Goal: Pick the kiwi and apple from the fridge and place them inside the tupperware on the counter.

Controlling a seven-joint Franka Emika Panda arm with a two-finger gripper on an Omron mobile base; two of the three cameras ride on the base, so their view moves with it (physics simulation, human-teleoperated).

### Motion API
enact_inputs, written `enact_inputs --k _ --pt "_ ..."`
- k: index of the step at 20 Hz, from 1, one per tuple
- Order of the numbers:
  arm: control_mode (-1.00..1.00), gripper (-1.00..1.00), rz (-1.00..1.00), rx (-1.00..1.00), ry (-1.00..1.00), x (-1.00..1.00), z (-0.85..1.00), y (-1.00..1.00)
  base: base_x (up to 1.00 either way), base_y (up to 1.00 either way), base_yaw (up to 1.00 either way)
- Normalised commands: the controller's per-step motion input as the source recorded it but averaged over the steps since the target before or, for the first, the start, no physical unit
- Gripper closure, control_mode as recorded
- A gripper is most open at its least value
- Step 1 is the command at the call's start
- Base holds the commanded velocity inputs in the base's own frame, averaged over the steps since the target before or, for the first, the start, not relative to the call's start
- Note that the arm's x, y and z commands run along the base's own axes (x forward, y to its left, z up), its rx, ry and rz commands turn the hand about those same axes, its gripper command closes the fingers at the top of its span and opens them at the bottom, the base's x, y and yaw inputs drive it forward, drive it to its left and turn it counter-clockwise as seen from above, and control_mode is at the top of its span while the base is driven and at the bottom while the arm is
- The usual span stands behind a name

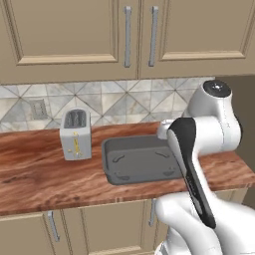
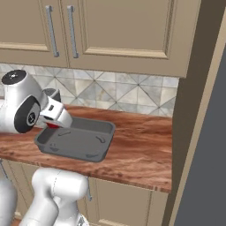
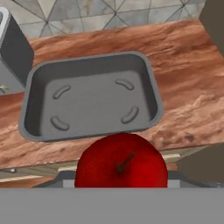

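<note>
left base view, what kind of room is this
A kitchen, rendered rather than real. A wood-grain counter runs under beige panelled wall cabinets, with a patterned tile backsplash between them. A silver toaster stands on the counter beside a dark grey tupperware.

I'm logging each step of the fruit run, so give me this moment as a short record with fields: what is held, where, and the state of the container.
held: apple, gripped by the gripper, shut on it
gripper position: at the near rim of the tupperware, above it
tupperware contents: nothing inside
tupperware place: on the counter, beside the toaster
kiwi: not in the tupperware
step left: release the apple into the tupperware
</note>
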Motion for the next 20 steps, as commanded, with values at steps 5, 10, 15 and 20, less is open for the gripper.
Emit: enact_inputs --k 5,10,15,20 --pt "-1.0 1.0 0.11 0.0 0.03 0.52 -0.71 0.0 0.0 0.0 0.0" --pt "-1.0 1.0 0.03 0.0 0.27 0.54 -0.59 0.03 0.0 0.0 0.0" --pt "-1.0 1.0 0.0 0.0 0.16 0.59 -0.5 0.04 0.0 0.0 0.0" --pt "-1.0 1.0 0.0 0.0 0.04 0.51 -0.49 0.01 0.0 0.0 0.0"
